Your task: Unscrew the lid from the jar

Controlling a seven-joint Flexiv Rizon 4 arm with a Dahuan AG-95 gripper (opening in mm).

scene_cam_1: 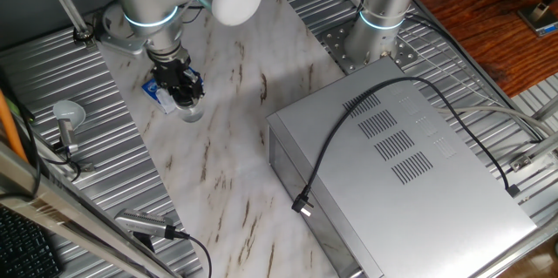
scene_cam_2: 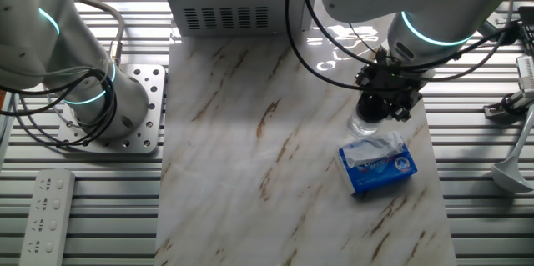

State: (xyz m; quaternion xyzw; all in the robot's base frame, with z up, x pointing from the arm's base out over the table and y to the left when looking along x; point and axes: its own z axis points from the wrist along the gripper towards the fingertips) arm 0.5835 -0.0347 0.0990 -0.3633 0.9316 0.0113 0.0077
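The small clear jar (scene_cam_1: 193, 114) stands upright on the marble tabletop, right next to the blue-and-white packet (scene_cam_1: 157, 94). My gripper (scene_cam_1: 185, 97) comes straight down onto the jar's top, with its black fingers closed around it. The black lid is hidden between the fingers and I cannot make it out apart from them. In the other fixed view the gripper (scene_cam_2: 377, 109) sits over the jar (scene_cam_2: 362, 127), and only the jar's clear lower body shows, touching the packet (scene_cam_2: 377, 163).
A large grey metal box (scene_cam_1: 410, 165) with a black cable (scene_cam_1: 349, 134) fills the right side. A pale ladle lies on the left. A second arm's base (scene_cam_2: 92, 99) and a power strip (scene_cam_2: 46, 216) are on the ribbed metal surround.
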